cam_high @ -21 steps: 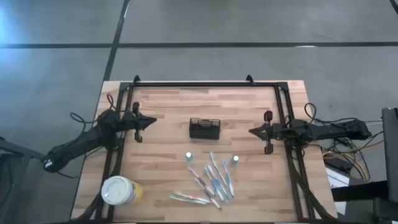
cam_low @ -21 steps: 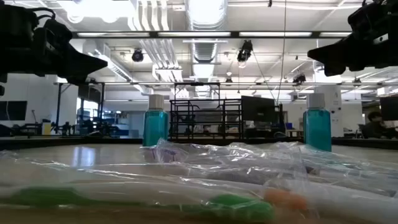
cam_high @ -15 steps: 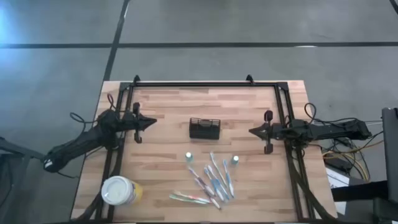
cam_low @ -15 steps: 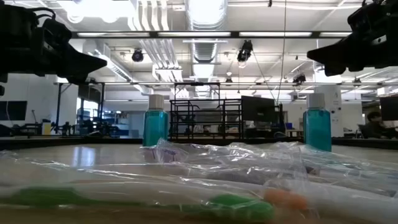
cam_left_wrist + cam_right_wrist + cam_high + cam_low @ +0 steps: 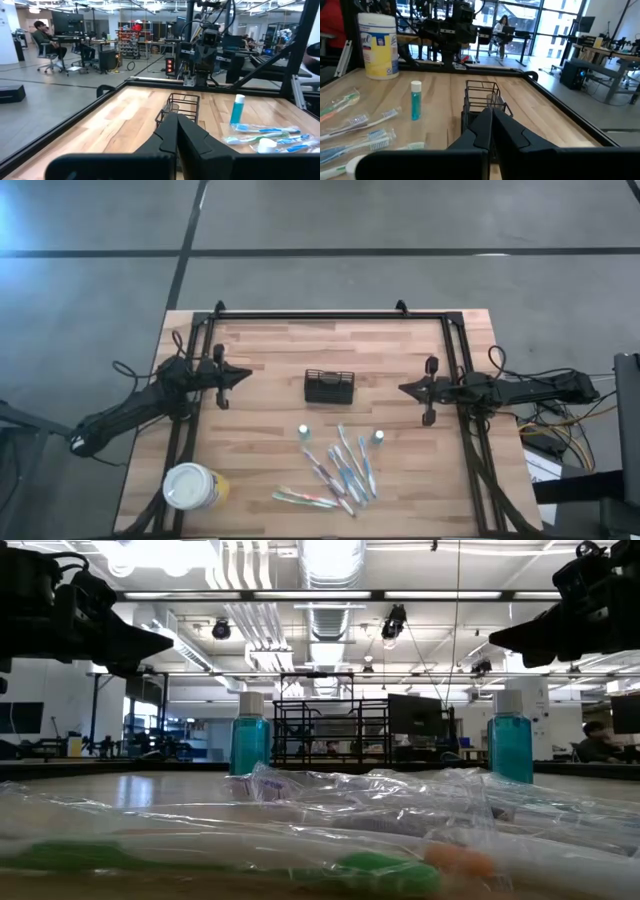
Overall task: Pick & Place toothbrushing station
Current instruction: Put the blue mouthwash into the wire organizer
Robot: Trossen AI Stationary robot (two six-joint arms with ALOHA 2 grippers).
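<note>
Between both pressed-together jaws, left [image 5: 247, 376] and right [image 5: 402, 389], sits the caddy [image 5: 329, 386], untouched.

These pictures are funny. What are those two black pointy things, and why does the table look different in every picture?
They are two robot arms. The left gripper and right gripper each end in jaws, shut now, holding nothing. One camera looks down from above, one sits at table height, and one rides on each arm's wrist. On the wooden table sits a small black wire basket. Nearer the front lie wrapped toothbrushes, two little blue bottles, and a big yellow tub.
</note>
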